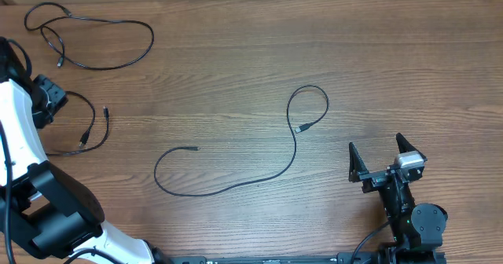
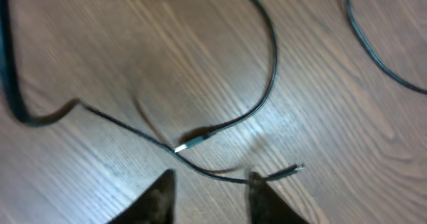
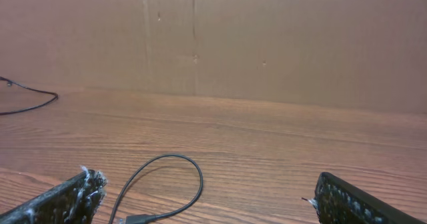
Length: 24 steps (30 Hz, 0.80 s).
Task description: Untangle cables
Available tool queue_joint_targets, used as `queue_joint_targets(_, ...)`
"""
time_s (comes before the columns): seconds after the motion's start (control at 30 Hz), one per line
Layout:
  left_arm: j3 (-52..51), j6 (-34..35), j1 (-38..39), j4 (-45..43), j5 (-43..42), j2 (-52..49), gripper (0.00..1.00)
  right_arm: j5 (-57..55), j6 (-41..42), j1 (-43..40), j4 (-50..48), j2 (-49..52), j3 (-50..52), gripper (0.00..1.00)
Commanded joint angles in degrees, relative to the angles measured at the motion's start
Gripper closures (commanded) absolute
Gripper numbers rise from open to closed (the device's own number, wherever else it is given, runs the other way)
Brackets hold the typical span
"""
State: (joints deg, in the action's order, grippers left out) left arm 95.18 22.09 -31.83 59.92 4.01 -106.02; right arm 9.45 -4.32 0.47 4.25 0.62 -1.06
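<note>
Left fingers [image 2: 157,203] and right fingers [image 3: 63,204] apart above wood-grain table [image 1: 236,75], cables [image 2: 274,64] loose, cardboard wall [image 3: 267,37] behind.

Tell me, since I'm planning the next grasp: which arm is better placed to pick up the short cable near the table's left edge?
Left. The left gripper hangs partly open right over the short cable, with its plugs just ahead of the fingers. The right gripper sits across the table, nearer the long cable.

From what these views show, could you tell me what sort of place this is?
Probably a robot lab bench: a wood-grain table, loose black cables spread on it, and a plain brown board behind.
</note>
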Motion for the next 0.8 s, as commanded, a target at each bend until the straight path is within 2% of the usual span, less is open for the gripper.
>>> queue_joint_targets(0.0,0.17,-2.16,0.37,-0.68,-0.22,1.11,0.72,-0.42,-0.07,0.17,-0.28,-0.46,0.59,0.00)
queue_joint_targets(0.17,0.17,-2.21,0.26,-1.07,7.32,0.24,0.76,-0.42,-0.07,0.17,-0.28,-0.46,0.59,0.00)
queue_joint_targets(0.4,0.17,-2.25,0.24,-2.51,8.81,-2.99,0.80,-0.42,-0.07,0.17,-0.28,-0.46,0.59,0.00)
queue_joint_targets(0.47,0.17,-2.14,-0.09,-3.85,13.00,-4.90,0.82,-0.42,-0.07,0.17,-0.28,-0.46,0.59,0.00)
queue_joint_targets(0.57,0.17,-1.97,-2.80,-4.07,15.02,-6.10,0.84,-0.42,-0.07,0.17,-0.28,-0.46,0.59,0.00)
queue_joint_targets(0.77,0.17,4.15,-12.50,-1.62,12.98,-6.47,0.85,-0.42,-0.07,0.17,-0.31,-0.46,0.59,0.00)
